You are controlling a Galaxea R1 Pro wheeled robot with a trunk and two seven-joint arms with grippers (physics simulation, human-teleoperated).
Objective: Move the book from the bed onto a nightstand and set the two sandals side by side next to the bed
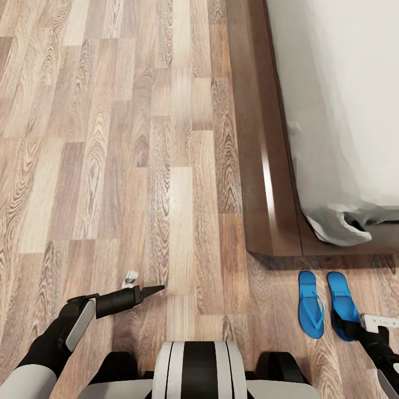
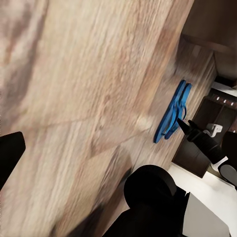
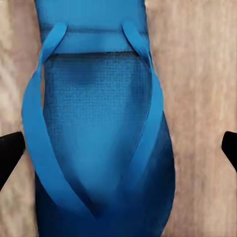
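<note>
Two bright blue sandals lie side by side on the wood floor just off the bed's foot corner, the left sandal (image 1: 310,303) beside the right sandal (image 1: 341,299). My right gripper (image 1: 343,328) hovers open close over the right sandal (image 3: 98,138), its fingertips (image 3: 10,153) spread wider than the sole. The left wrist view shows both sandals (image 2: 172,112) with the right gripper (image 2: 180,123) above them. My left gripper (image 1: 155,288) hangs open over bare floor, far to the left of the sandals. The book and the nightstand are out of view.
The bed's pale mattress (image 1: 343,111) and dark brown frame (image 1: 260,183) take up the right side, with a rumpled sheet corner (image 1: 338,224) over the frame. Wood-plank floor (image 1: 111,138) stretches to the left. My base (image 1: 194,366) sits at the bottom edge.
</note>
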